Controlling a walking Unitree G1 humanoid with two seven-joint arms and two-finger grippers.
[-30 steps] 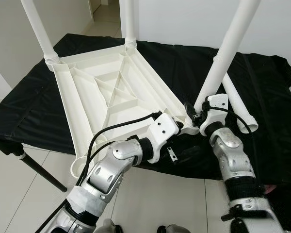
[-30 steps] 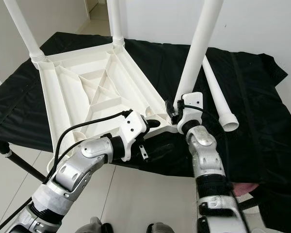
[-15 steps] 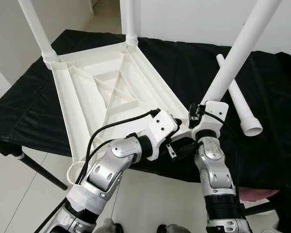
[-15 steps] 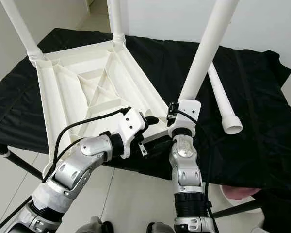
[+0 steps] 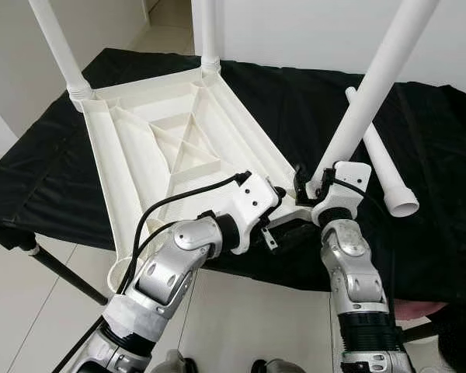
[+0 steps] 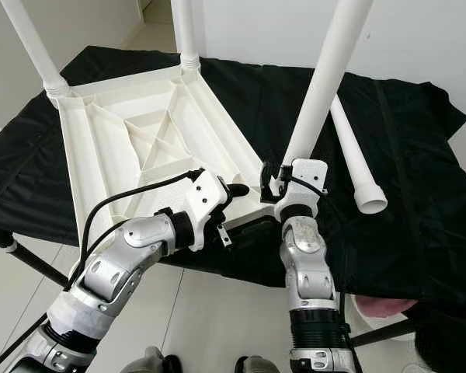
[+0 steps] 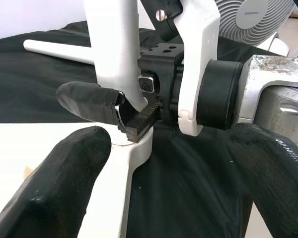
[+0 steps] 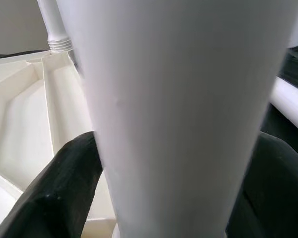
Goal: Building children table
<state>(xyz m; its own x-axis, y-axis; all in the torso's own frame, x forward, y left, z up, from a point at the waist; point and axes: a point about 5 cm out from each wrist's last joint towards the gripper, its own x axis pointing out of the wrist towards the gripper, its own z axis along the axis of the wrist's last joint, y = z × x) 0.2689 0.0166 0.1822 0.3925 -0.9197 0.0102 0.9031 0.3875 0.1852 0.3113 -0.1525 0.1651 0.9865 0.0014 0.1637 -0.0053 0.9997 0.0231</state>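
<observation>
Tabletop (image 5: 179,148): white plastic, lying upside down on the black cloth (image 5: 46,179) over the work table, ribbed underside facing up. Two legs stand seated in the far corner sockets, far-left leg (image 5: 58,47) and far-middle leg (image 5: 206,35). Third leg (image 5: 365,101) stands tilted at the near right corner, foot at the socket; I judge it not yet fully home. Fourth leg (image 5: 380,155) lies loose on the cloth, just beside the third; near left socket (image 5: 123,268) is open. I make it roughly half done: seat this leg, then fit the last.

Right gripper (image 7: 134,121): forearm raised from below the table edge, fingers clamped around the base of the third leg; the right wrist view has the leg between both black fingers.

Left gripper (image 6: 237,193): elbow bent, forearm reaching across to the same corner, jaws fairly wide, one finger on the tabletop rim and the other out over the cloth, gripping nothing that I can see; I read it as bracing the corner
</observation>
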